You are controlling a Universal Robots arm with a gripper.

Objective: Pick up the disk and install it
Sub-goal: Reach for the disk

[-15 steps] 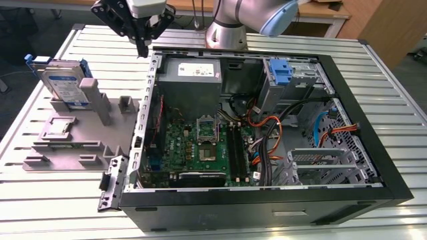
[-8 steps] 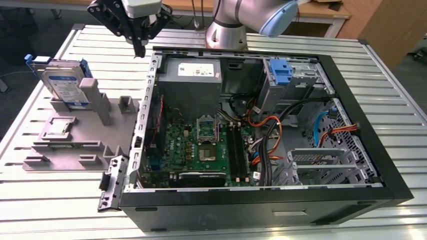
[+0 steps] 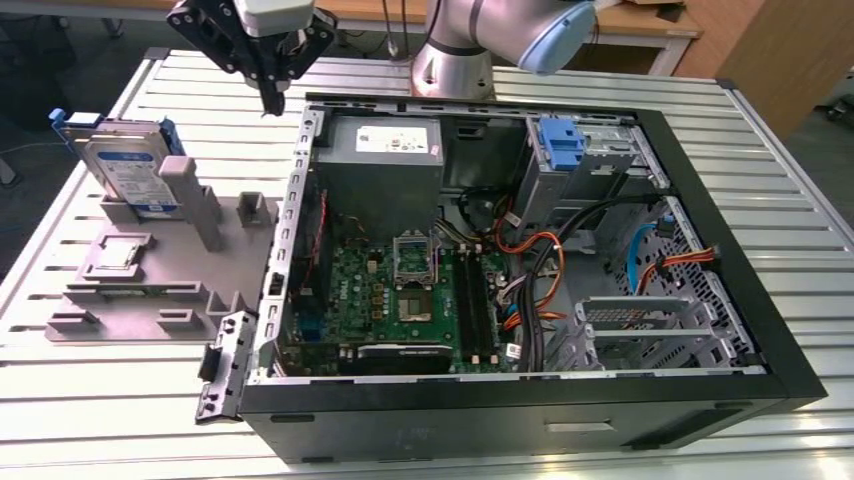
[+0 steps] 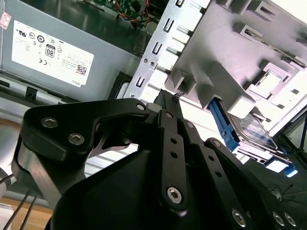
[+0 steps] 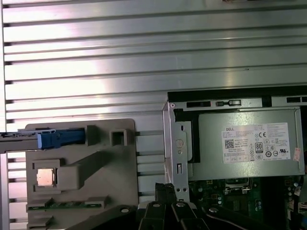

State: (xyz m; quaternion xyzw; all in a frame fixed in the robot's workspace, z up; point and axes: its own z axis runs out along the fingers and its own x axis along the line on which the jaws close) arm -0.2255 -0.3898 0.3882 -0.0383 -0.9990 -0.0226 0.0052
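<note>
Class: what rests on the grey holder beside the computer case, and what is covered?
The disk stands on edge in the grey holder, and a small square chip lies in a recess. The holder's posts cover the disk's lower edge.

The arm (image 3: 451,55) is a silver-grey tube, its pale blue joint cap (image 3: 554,35) at two o'clock of it in the exterior view. The gripper (image 3: 274,100) is matte black, angular linkage bars studded with silver hex-socket screws (image 4: 173,194).

Silver, blue-edged disk (image 3: 128,172); grey stand (image 3: 123,292); green motherboard (image 3: 384,292).
</note>
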